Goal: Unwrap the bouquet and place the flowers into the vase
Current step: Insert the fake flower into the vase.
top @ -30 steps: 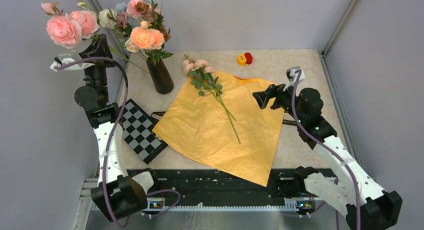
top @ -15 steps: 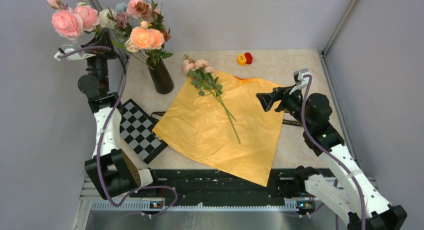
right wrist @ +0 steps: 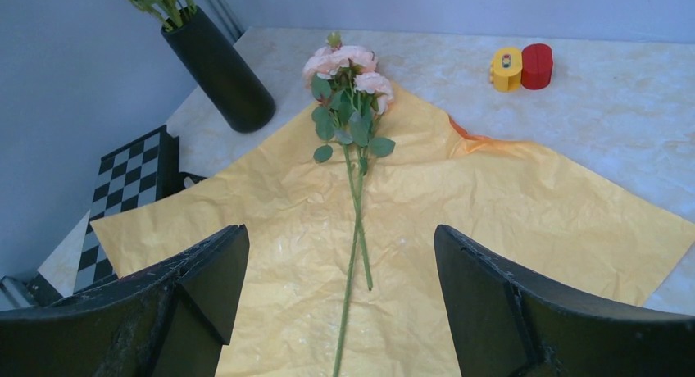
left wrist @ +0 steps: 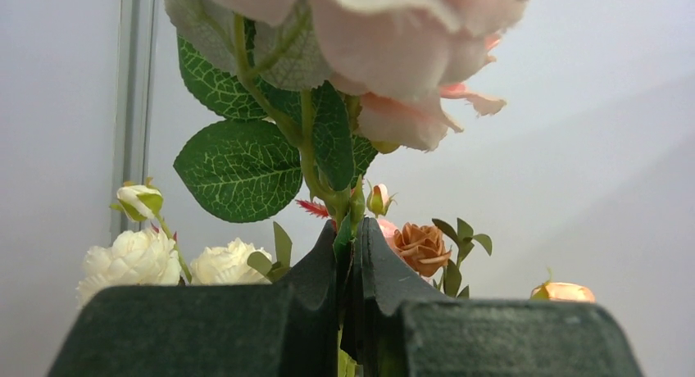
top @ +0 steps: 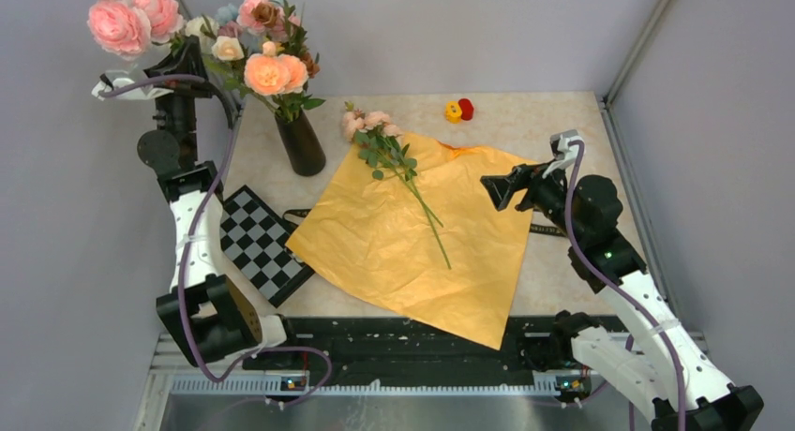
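Stems loose on paper, one rose aloft

The flowers (top: 398,164) lie on flat orange paper (top: 394,253), 4 o'clock of the vase (top: 302,145). My left tool (top: 187,61) pinches a pink rose stem (left wrist: 305,139) high at its 10 o'clock. Lowered off-line, that stem could tip the crowded vase. My right tool (top: 495,183) gapes empty at 3 o'clock.
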